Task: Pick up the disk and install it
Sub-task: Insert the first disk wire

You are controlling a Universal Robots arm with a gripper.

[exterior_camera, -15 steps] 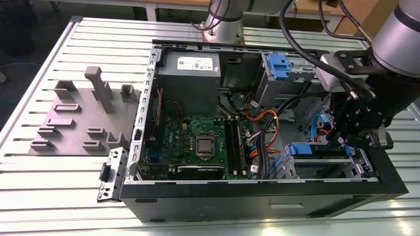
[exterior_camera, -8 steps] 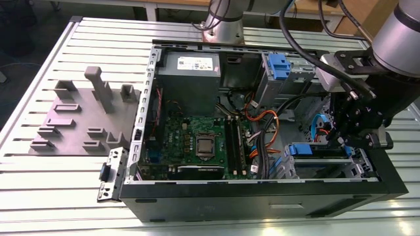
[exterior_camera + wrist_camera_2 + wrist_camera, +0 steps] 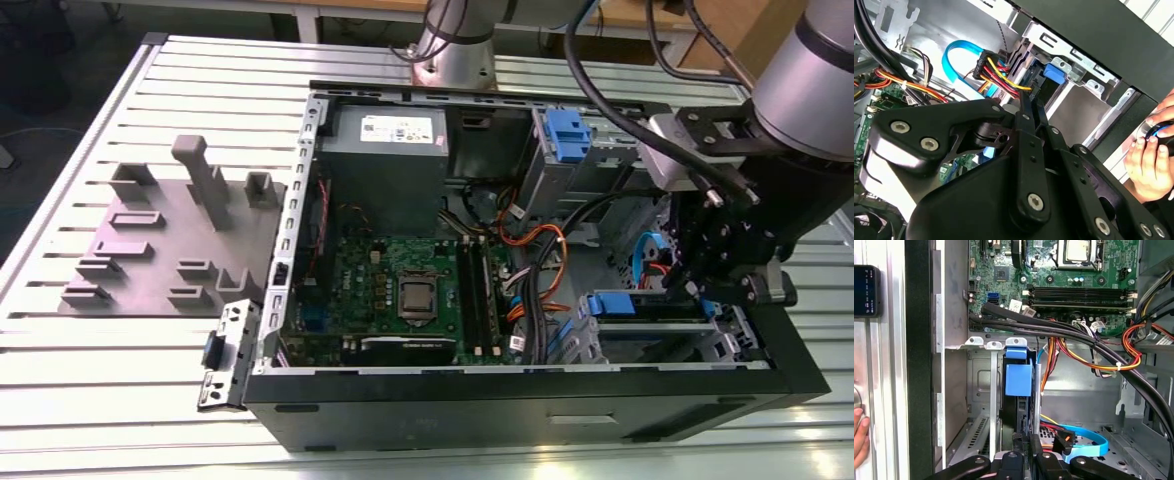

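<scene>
Gripping the disk [image 3: 1017,390] edge-on, gripper [image 3: 1026,452] is closed on it. Held vertical, prob. to slide into bay [image 3: 989,385] slot.

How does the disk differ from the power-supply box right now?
The disk is slim, blue-framed, slotted in the drive bay by the gripper; the power-supply box is bulky, grey, white-stickered, far from the gripper. Both sit inside the open case.

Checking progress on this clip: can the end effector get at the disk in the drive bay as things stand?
Probably yes: the end effector is right at the disk, which stands edge-on in the drive bay; the cables run to the side.
</scene>
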